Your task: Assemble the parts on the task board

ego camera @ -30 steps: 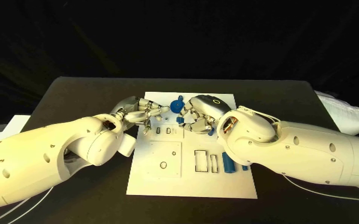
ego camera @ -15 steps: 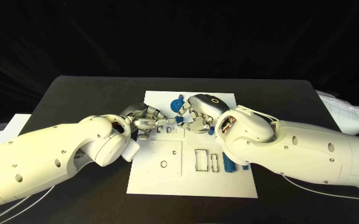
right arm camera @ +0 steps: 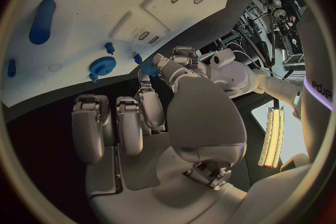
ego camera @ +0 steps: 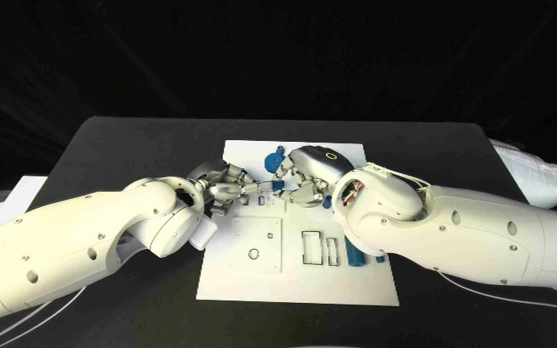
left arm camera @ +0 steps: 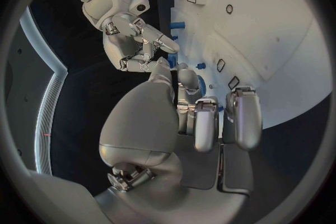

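- Left hand [ego camera: 220,187]: over the last second it moved slightly in and down, already near the board's [ego camera: 244,283] centre. Its fingertips now meet the right hand's, just left of the small part [ego camera: 270,185].
- Left grip: fingers extended toward the part. Can't tell whether they actually pinch it or only touch.
- Part: short blue peg, held above the board's upper middle between the two hands. In the right wrist view it sits at the right hand's fingertips [right arm camera: 149,69].
- Right hand [ego camera: 309,177]: barely moved since a second ago, pinching the peg, other fingers curled in.
- Read: looks like a hand-to-hand pass or regrip of the peg, not insertion yet.
- Gear [ego camera: 275,160]: blue, toothed, on the board at 12 o'clock from the peg, untouched.
- Cylinder [ego camera: 352,252]: long blue one lying at 4 o'clock, beside the rectangular slots [ego camera: 313,248].
- Board: white, flat, round holes and slots mostly unfilled, so assembly is early.
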You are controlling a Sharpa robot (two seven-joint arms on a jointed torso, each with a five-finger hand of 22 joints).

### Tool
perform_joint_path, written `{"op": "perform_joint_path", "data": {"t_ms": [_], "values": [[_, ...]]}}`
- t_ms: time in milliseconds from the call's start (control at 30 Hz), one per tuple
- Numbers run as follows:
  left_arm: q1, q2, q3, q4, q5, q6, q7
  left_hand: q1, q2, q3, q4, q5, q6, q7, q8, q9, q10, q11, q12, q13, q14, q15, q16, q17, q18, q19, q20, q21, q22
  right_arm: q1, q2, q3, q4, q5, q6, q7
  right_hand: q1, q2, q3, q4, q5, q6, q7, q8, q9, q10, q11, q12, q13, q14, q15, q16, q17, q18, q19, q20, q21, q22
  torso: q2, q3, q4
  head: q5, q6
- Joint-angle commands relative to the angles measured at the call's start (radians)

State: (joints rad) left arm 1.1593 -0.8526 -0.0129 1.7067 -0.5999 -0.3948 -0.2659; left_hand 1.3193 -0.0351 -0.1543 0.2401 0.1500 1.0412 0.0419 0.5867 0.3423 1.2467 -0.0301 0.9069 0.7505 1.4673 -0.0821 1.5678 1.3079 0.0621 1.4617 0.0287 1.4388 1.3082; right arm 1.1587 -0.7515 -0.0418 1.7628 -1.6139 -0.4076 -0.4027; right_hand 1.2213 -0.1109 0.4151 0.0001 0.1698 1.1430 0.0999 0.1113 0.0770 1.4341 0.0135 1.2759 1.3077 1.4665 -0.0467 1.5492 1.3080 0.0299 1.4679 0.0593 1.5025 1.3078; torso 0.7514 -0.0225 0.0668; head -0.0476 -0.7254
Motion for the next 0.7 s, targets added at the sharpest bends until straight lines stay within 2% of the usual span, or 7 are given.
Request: {"op": "perform_joint_path", "data": {"t_ms": [33,300,500,700], "values": [[0.000,0.003,0.000,0.002,0.000,-0.016,-0.005,-0.010,0.002,-0.002,0.010,0.004,0.000,-0.008,0.008,0.003,0.011,-0.002,0.013,0.013,0.104,-0.007,0.003,0.263,-0.013,0.014,-0.005,0.006,0.025,0.000,0.002,0.000,0.002,-0.023,0.021,-0.006,0.006,-0.004,-0.003,-0.001,-0.002,0.006,-0.002,0.000,0.002,0.009,0.001,0.003,0.066,0.098,-0.006,0.006,0.235,0.001,0.040,-0.005,0.005,0.126,0.000,0.0001,0.0006,0.000,-0.002],[0.001,0.004,0.000,0.001,0.002,-0.016,-0.012,-0.005,0.010,0.001,0.016,0.019,0.000,-0.013,0.020,0.008,0.023,-0.007,0.035,0.039,0.104,-0.010,0.003,0.263,-0.016,0.019,-0.009,0.015,0.041,0.000,0.004,0.000,0.005,-0.030,0.014,-0.003,0.007,-0.004,-0.003,-0.002,0.001,0.007,-0.003,0.000,0.002,0.011,0.001,0.008,0.070,0.098,-0.006,0.006,0.235,0.000,0.041,-0.005,0.005,0.126,0.000,0.0001,0.0004,-0.001,-0.005],[0.001,0.005,0.001,0.000,0.002,-0.012,-0.017,0.045,0.020,0.028,-0.004,0.024,-0.005,-0.020,0.027,0.011,0.026,-0.013,0.043,0.053,0.104,-0.016,0.003,0.263,-0.017,0.020,-0.014,0.019,0.048,0.000,0.002,0.000,0.007,-0.036,-0.016,0.003,0.011,-0.001,-0.002,-0.005,0.037,0.013,-0.005,0.001,0.002,0.015,-0.001,0.017,0.076,0.099,-0.009,0.008,0.238,0.001,0.041,-0.007,0.005,0.126,0.000,0.0007,0.0004,0.000,-0.009],[0.001,0.004,0.001,-0.002,0.003,-0.009,-0.020,0.092,0.017,0.053,-0.027,0.024,-0.007,-0.024,0.029,0.010,0.026,-0.017,0.043,0.059,0.104,-0.019,0.003,0.263,-0.017,0.020,-0.017,0.021,0.052,0.000,0.001,0.000,0.009,-0.037,-0.025,0.006,0.012,0.000,-0.003,-0.005,0.042,0.014,-0.005,0.001,0.003,0.018,-0.002,0.023,0.080,0.099,-0.009,0.009,0.241,0.000,0.041,-0.008,0.005,0.127,0.000,0.0002,0.0012,0.000,-0.011]]}}
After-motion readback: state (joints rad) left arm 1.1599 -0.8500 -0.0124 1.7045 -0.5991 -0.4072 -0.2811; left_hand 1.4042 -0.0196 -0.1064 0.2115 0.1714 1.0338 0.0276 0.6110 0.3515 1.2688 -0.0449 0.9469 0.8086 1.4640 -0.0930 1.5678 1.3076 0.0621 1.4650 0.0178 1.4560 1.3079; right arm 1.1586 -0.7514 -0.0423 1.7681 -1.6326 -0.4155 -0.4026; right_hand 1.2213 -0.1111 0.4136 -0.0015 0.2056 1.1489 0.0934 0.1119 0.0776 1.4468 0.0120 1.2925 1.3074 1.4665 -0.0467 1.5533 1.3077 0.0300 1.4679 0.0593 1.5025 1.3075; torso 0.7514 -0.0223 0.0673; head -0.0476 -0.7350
